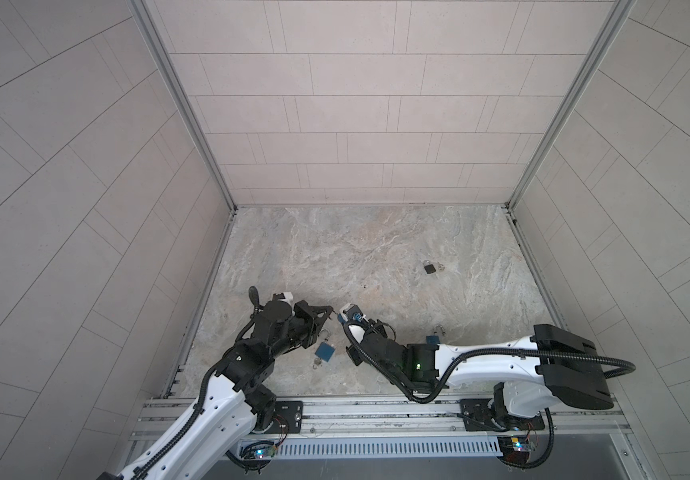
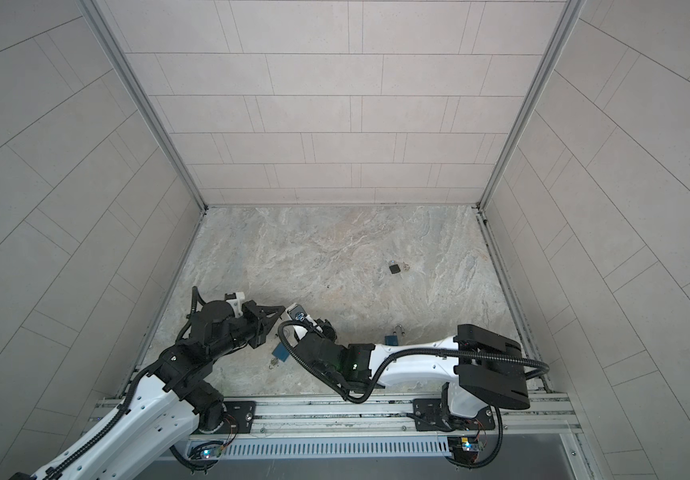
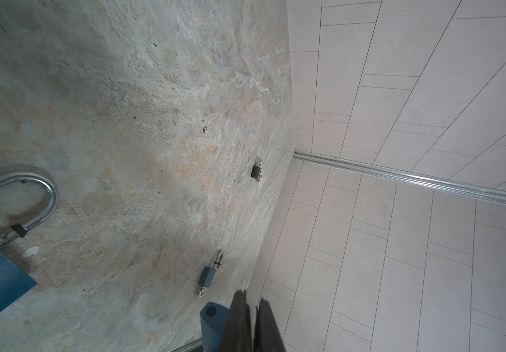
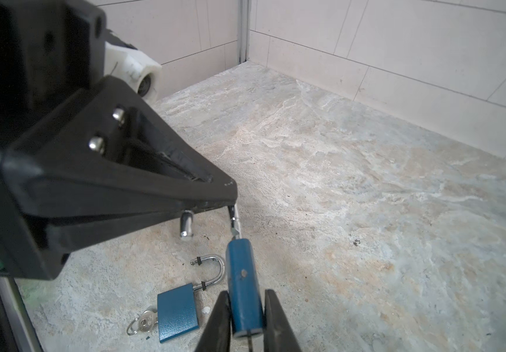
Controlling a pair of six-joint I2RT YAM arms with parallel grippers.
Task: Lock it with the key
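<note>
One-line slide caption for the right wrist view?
Left gripper holds the silver shackle of a blue metal padlock, right gripper clamps its body; a second, open blue padlock lies nearby.

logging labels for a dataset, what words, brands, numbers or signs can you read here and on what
No text can be read in any view.
On the held blue padlock: plain paint, no brand shows.
On the loose blue padlock: bare face; any marking on its key is too blurred to read.
On the dark padlock: too small to tell.
On the circuit boards by the arm bases: too small to read.
</note>
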